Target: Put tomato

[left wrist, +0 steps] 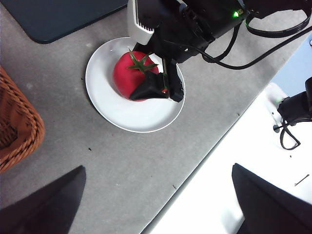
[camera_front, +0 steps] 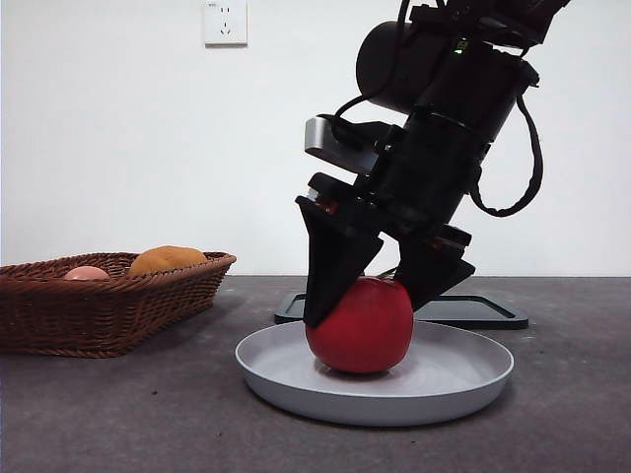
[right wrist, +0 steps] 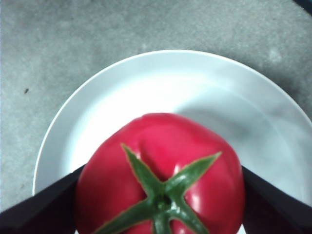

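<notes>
Tomato [camera_front: 361,325] resting on the grey plate [camera_front: 473,379], right gripper [camera_front: 370,288] clamped across its sides. Glossy, soft-skinned, probably slippery and bruisable; best held lightly at the widest girth. Left gripper [left wrist: 156,204] spread wide above the counter [left wrist: 97,161].

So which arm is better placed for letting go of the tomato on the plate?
The right. Its gripper has its jaws on both sides of the tomato, which rests on the plate. The left gripper hangs apart, holding nothing.
</notes>
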Robot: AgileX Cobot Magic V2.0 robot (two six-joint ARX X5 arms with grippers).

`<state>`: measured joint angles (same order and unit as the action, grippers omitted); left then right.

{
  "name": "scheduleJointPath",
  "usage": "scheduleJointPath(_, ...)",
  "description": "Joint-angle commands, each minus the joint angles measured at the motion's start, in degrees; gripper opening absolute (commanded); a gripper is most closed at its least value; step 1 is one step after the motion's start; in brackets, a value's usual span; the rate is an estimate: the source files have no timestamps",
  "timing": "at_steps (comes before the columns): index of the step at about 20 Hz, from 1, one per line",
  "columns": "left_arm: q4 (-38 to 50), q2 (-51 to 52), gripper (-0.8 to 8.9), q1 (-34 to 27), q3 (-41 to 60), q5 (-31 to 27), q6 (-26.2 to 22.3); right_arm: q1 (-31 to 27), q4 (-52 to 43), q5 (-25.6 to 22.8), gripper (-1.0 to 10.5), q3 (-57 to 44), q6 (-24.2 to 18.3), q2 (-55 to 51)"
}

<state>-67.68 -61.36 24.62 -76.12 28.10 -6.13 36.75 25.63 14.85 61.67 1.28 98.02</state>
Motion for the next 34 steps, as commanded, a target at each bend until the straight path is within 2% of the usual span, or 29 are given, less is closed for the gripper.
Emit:
scheduleJointPath(1, 0.4, -0.4, 4.65, 0.2, -1.3, 0.3, -0.7, 0.6, 0.6, 0.1, 2.6, 1.1, -0.2, 0.5)
scheduleJointPath(8, 0.4, -0.4, 4.65, 0.2, -1.3, 0.3, -0.7, -1.3, 4.9, -1.9, 2.6, 8.3, -0.6, -1.9)
scheduleJointPath(11, 0.4, -0.4, 4.65, 0.2, -1.3, 0.3, -0.7, -3.7, 3.8, -4.4, 2.6, 12.2, -1.1, -1.8)
scheduleJointPath(14, 0.4, -0.4, 4.65, 0.3, -1.3, 0.3, -0.7, -7.0, 3.0, -4.6, 2.6, 15.3, -1.9, -0.9)
scheduleJointPath(20, 0.3, -0.4, 4.65, 0.3, -1.3, 0.3, -0.7, -13.5, 1.8, -4.4, 2.6, 25.0, -3.4, 10.2)
scheduleJointPath(25, -0.3, -0.4, 4.65, 0.3, -1.3, 0.3, -0.7, -14.9, -0.2, -4.7, 2.6, 32.5, -5.2, 21.2)
scheduleJointPath(29, -0.5, -0.4, 4.65, 0.3, -1.3, 0.3, -0.7, -15.6, -3.3, -4.9, 2.6, 33.2, -5.2, 25.2)
scheduleJointPath(33, -0.4, -0.4, 4.65, 0.2, -1.3, 0.3, -0.7, -15.9, -2.5, -4.8, 2.6, 33.2, -5.2, 26.1)
scheduleJointPath(34, -0.4, -0.4, 4.65, 0.2, -1.3, 0.3, -0.7, -15.9, -2.4, -4.5, 3.1, 33.2, -5.1, 26.1)
